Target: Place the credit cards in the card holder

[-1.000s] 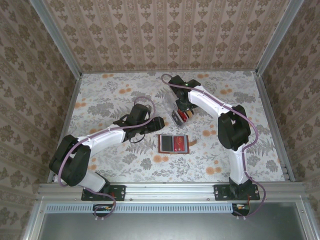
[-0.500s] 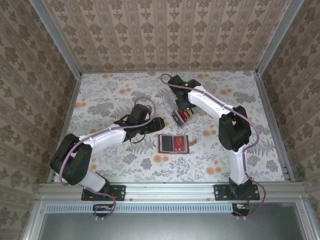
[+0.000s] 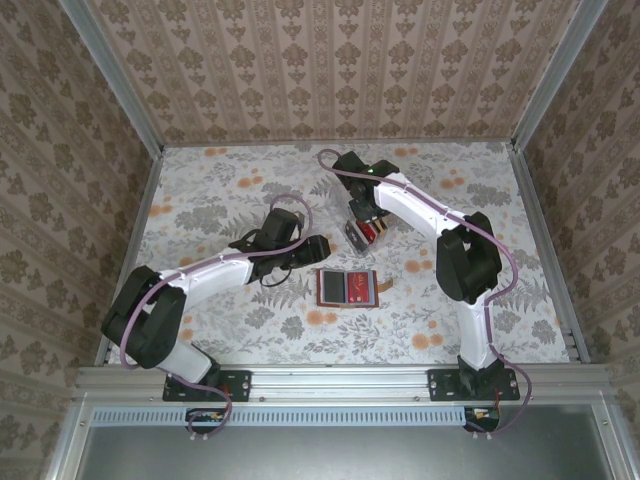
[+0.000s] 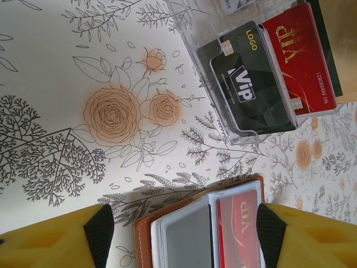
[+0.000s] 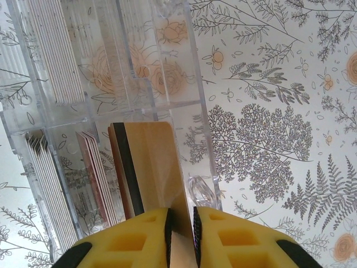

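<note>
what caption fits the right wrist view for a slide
Right gripper closes on a stripe-backed card standing in a clear plastic organiser on the floral table.

I count one card holder (image 4: 142, 243), lower centre, with one slotted red card (image 4: 240, 229); one clear rack (image 4: 187, 25), upper right, fronting one dark card (image 4: 248, 84) and one racked red card (image 4: 298, 56); one tan-backed card (image 5: 150, 167) between my right gripper's still-open fingers.
</note>
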You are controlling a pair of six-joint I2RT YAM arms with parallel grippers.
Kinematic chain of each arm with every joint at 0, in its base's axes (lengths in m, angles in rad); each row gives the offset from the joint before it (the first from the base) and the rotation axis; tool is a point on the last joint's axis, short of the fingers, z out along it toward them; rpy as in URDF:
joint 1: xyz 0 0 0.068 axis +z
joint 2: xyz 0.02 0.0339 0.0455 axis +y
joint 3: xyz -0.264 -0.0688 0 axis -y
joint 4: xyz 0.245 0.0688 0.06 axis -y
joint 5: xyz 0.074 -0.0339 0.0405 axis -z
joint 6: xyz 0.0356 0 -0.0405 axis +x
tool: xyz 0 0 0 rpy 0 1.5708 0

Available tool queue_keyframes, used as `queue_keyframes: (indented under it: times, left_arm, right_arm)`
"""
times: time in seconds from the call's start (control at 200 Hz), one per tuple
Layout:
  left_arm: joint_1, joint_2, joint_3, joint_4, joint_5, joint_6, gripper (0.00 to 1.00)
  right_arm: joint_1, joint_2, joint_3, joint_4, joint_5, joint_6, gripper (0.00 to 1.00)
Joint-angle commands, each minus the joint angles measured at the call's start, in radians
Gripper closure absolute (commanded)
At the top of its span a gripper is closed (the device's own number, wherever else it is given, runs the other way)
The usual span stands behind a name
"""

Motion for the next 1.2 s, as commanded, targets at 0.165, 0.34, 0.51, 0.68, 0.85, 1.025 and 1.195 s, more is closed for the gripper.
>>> queue_keyframes:
  times: [0.165, 0.34, 0.51, 0.68, 0.85, 1.025, 1.195]
  left_arm:
    - [-0.001, 0.019, 0.031, -0.005, 0.013, -0.01, 0.29]
    - [-0.001, 0.009, 0.032, -0.011, 0.01, -0.01, 0.29]
    - [-0.001, 0.002, 0.044, -0.025, 0.007, -0.006, 0.29]
    - [-0.002, -0.001, 0.05, -0.029, 0.01, -0.006, 0.29]
    - [-0.002, -0.006, 0.05, -0.017, 0.023, -0.018, 0.29]
    - [0.004, -0.031, 0.055, 0.022, 0.056, -0.044, 0.29]
    - [0.017, -0.037, 0.074, 0.049, 0.083, -0.074, 0.31]
  right_arm:
    - [0.002, -0.054, 0.003, -0.04, -0.057, 0.01, 0.86]
    - [0.0, -0.093, -0.017, -0.037, -0.134, 0.042, 0.9]
    - [-0.004, -0.126, -0.046, -0.018, -0.162, 0.073, 0.9]
    - [-0.013, -0.145, -0.061, -0.006, -0.173, 0.079, 0.92]
    - [-0.024, -0.177, -0.068, -0.001, -0.22, 0.1, 0.94]
    - [-0.055, -0.299, -0.148, 0.073, -0.342, 0.173, 0.93]
    - [-0.099, -0.432, -0.301, 0.225, -0.578, 0.288, 0.93]
